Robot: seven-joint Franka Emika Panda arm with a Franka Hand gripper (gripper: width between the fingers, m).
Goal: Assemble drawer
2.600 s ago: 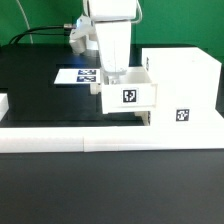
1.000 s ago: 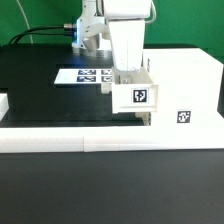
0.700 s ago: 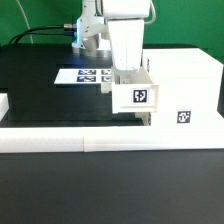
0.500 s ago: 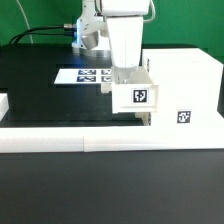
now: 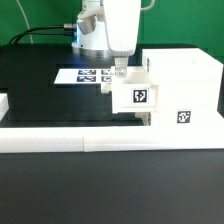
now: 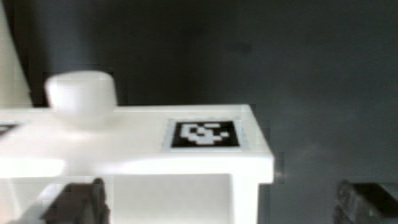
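Note:
The large white case stands at the exterior view's right, with a tag on its front. A small white tray with a tag on its face sticks out of the case's upper part toward the exterior view's left. My gripper hangs just above the tray's outer end. In the wrist view my gripper is open, its dark fingers spread wide, with the tray's top, its tag and its knob below. It holds nothing.
The marker board lies on the black table behind the tray. A long low white border rail runs along the front. A white piece shows at the exterior view's left edge.
The tray moved toward the exterior view's right, further into the case. Since then my gripper has let go of it and risen; the tray has stayed put.

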